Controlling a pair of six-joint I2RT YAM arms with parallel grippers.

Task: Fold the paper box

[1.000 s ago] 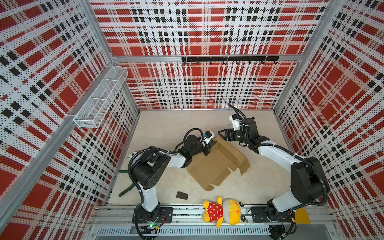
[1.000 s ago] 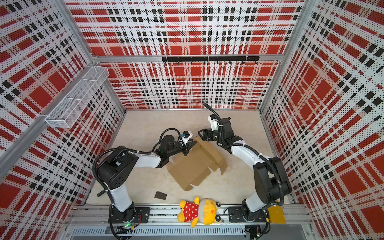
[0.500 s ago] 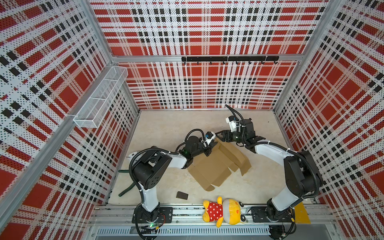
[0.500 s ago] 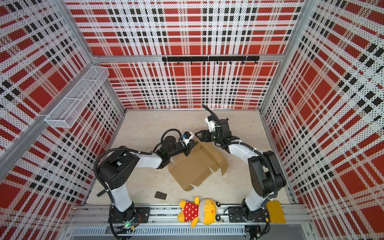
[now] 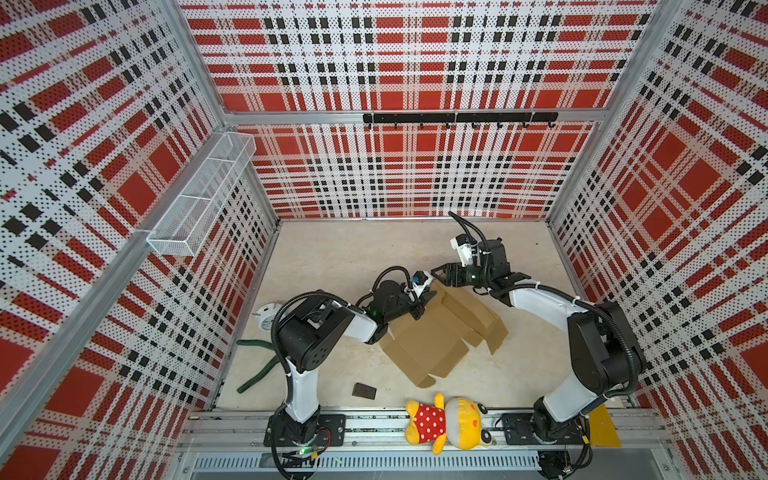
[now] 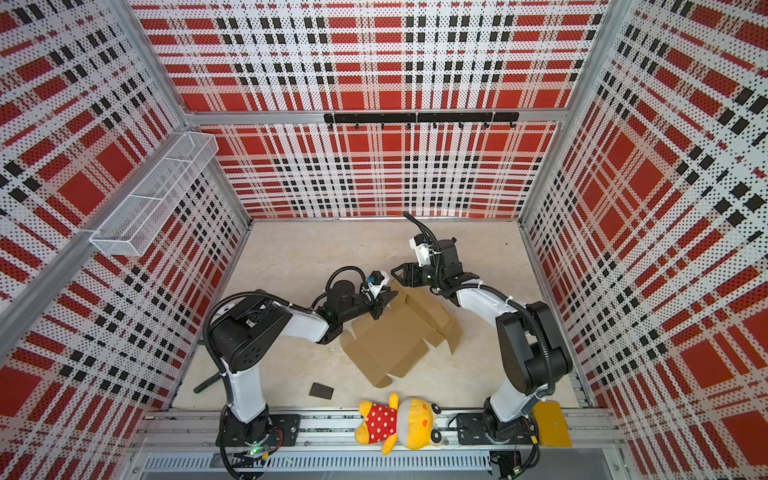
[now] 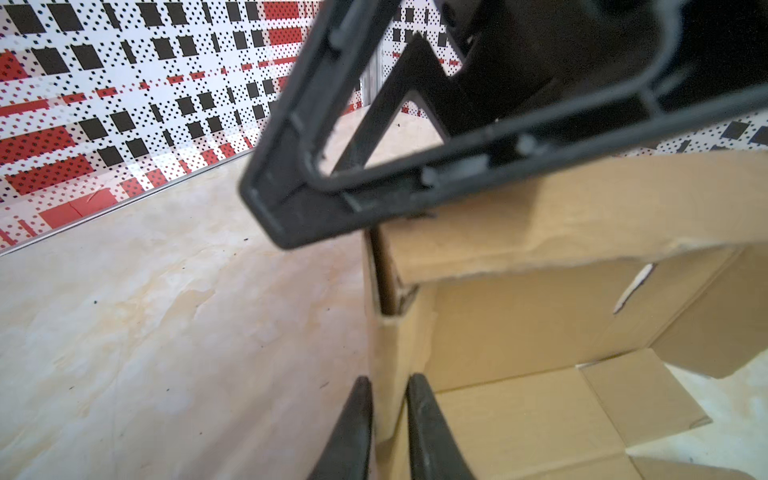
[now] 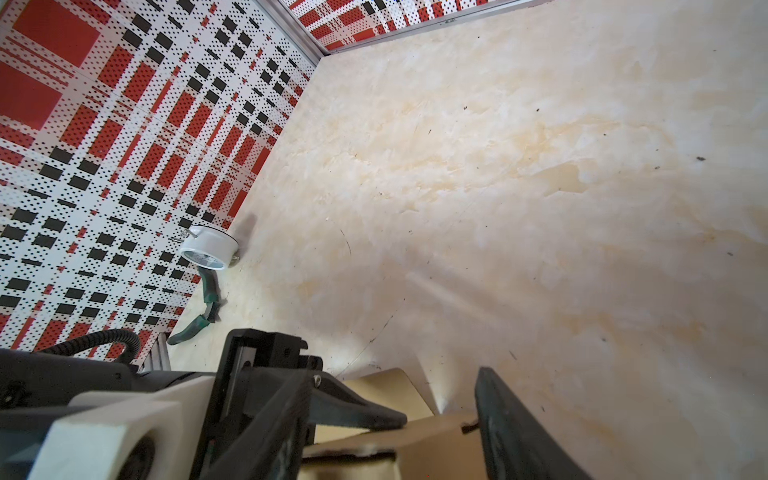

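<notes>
The paper box is brown cardboard, partly folded, lying mid-floor with its walls half raised. My left gripper is at its far left corner. In the left wrist view this gripper is shut on the thin upright edge of a cardboard wall. My right gripper hovers right above that same corner, close to the left one. Seen from the right wrist, the right gripper is open, with a cardboard flap between its spread fingers.
A plush toy lies on the front rail. A small dark block sits on the floor near it. A white clock and a pair of green-handled pliers lie by the left wall. A wire basket hangs on that wall.
My right gripper has moved left and down onto the box's far corner, next to the left gripper, and its jaws have narrowed a little. The left gripper keeps its hold.
</notes>
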